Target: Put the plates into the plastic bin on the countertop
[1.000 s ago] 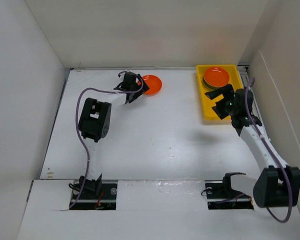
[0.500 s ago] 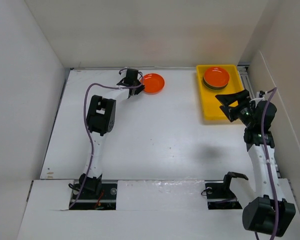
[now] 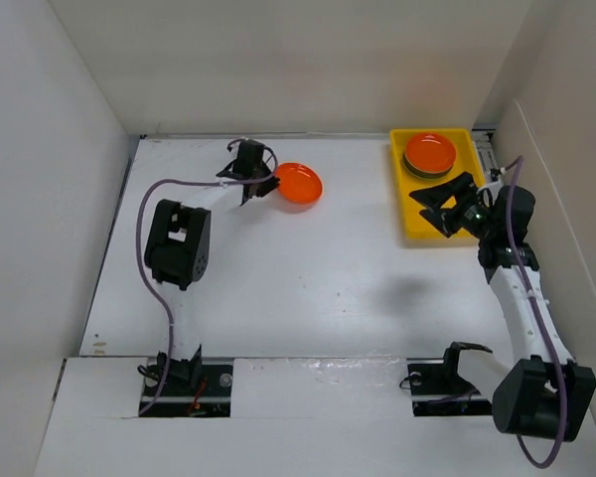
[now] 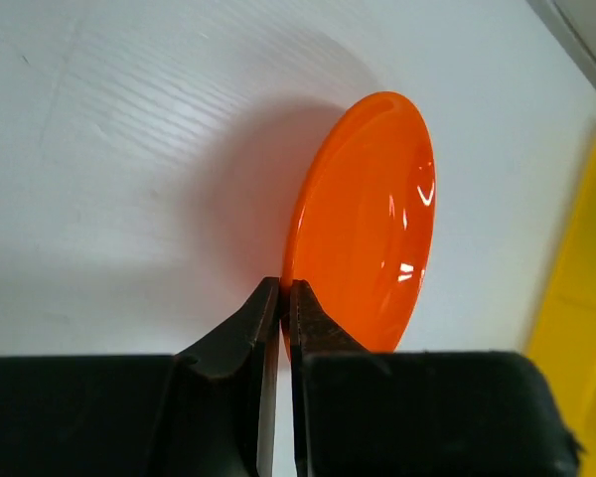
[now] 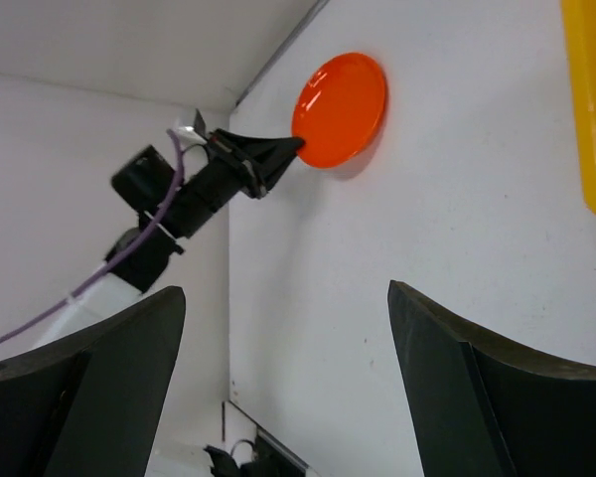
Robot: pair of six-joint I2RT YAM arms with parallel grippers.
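Left fingers (image 4: 240,336) pinched shut — right fingers (image 5: 89,388) spread wide.

Plastic bin (image 3: 401,189) sitting at the far right of the tabletop (image 3: 308,268), stack of plates (image 3: 429,152) lying in its far end, right tool (image 3: 439,207) hanging over its near end, single plate (image 3: 299,183) being pinched at its left rim by the left tool (image 4: 281,293), well left of the bin

White, matte, flat table (image 3: 308,268); walls (image 3: 50,199) on left, far and right sides. Directly on it: yellow bin (image 3: 401,194), far right corner, long side parallel to right wall. Orange plate (image 3: 298,184), far centre, is tilted and not lying flat, with its shadow on the table beside it. Whether it touches the table: cannot tell.
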